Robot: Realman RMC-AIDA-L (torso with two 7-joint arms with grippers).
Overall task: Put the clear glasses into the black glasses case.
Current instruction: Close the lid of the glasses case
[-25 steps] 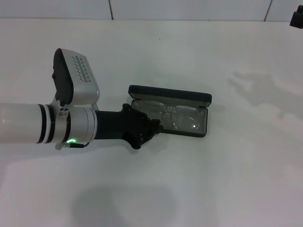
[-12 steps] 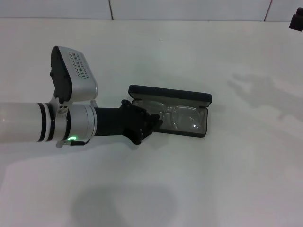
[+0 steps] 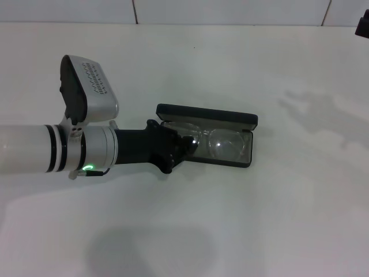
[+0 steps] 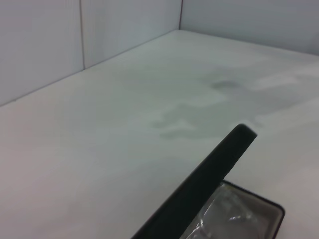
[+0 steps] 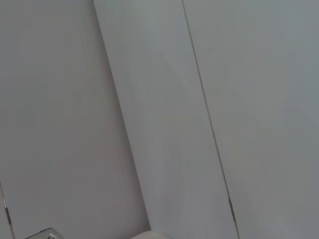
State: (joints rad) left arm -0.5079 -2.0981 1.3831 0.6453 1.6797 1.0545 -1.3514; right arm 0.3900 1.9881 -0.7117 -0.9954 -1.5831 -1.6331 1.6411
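Note:
The black glasses case (image 3: 242,163) lies open at the middle of the white table, its lid (image 3: 207,114) raised at the far side. The clear glasses (image 3: 222,144) lie inside it on the grey lining. My left gripper (image 3: 185,145) reaches in from the left and sits over the case's left end, covering that end of the glasses. In the left wrist view the lid's dark edge (image 4: 199,191) runs across the picture, with a clear lens (image 4: 227,216) beneath it. My right arm's dark end (image 3: 363,25) is parked at the far right corner.
The white table (image 3: 259,231) stretches all round the case. A white tiled wall (image 3: 230,10) closes the far side. The right wrist view shows only white wall panels (image 5: 149,124).
My left gripper has shifted slightly away from me, from the case's near left corner onto its left end. The case and glasses have not moved.

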